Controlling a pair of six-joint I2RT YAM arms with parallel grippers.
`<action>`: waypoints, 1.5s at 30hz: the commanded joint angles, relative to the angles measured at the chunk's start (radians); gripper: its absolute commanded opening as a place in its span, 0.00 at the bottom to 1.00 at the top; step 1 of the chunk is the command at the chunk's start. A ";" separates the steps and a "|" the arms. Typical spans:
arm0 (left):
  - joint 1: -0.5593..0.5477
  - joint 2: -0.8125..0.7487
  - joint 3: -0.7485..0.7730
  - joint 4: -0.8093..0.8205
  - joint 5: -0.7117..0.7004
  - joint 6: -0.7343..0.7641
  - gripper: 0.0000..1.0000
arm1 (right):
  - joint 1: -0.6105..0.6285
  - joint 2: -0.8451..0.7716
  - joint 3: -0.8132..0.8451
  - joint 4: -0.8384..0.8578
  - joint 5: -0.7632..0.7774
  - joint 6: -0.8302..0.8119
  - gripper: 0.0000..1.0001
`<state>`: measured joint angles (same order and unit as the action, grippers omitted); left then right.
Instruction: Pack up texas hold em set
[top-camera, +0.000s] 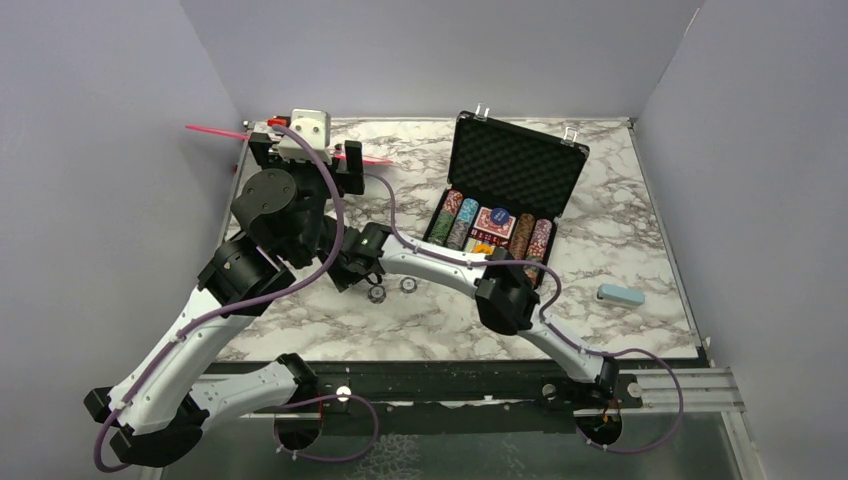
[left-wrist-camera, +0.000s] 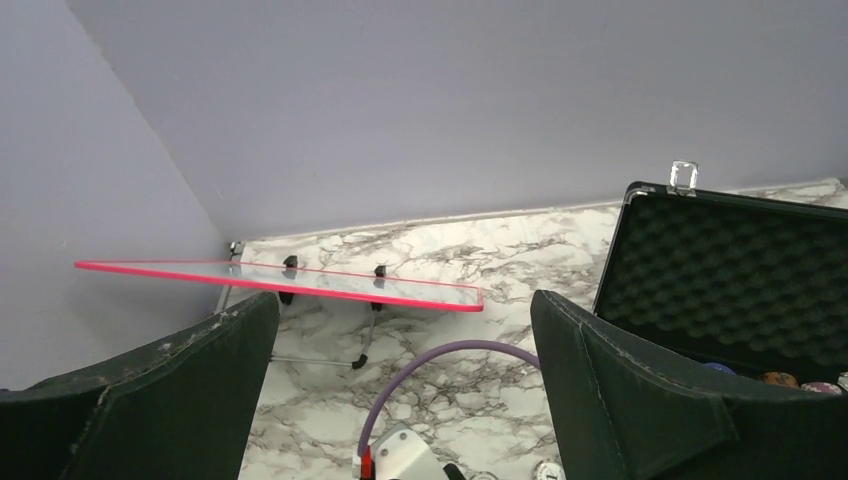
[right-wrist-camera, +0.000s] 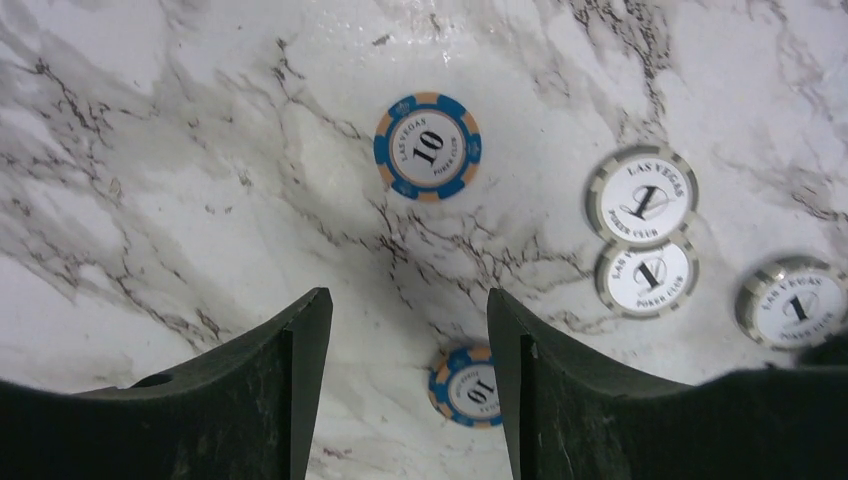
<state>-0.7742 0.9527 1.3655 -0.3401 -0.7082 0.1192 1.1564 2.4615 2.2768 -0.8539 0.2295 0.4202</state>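
The texas hold em set's black briefcase (top-camera: 470, 215) stands open at the back middle, its foam lid (top-camera: 515, 165) upright and rows of chips (top-camera: 490, 230) inside. Loose chips (top-camera: 377, 293) lie on the marble left of it. In the right wrist view there are a blue 10 chip (right-wrist-camera: 428, 147) and three white 1 chips (right-wrist-camera: 641, 195). My right gripper (right-wrist-camera: 408, 300) hovers open over a second, slightly blurred blue 10 chip (right-wrist-camera: 465, 386) close to its right finger. My left gripper (left-wrist-camera: 400, 305) is raised at the back left, open, holding nothing.
A pink strip on wire legs (left-wrist-camera: 280, 280) stands in the back left corner, just ahead of the left gripper. A light-blue block (top-camera: 620, 294) lies right of the case. A purple cable (left-wrist-camera: 430, 365) arcs below the left fingers. Walls enclose the table on three sides.
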 joint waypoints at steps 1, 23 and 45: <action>0.000 0.004 0.046 -0.007 -0.034 0.024 0.99 | -0.011 0.090 0.052 0.052 -0.008 0.035 0.62; 0.000 0.008 0.069 -0.032 -0.043 0.031 0.99 | -0.054 0.239 0.170 0.122 0.058 0.197 0.53; 0.000 -0.004 0.059 -0.032 -0.022 0.001 0.99 | 0.006 0.187 0.126 0.082 -0.109 -0.018 0.39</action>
<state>-0.7742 0.9642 1.4006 -0.3691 -0.7277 0.1349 1.1305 2.6583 2.4493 -0.6632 0.1886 0.4770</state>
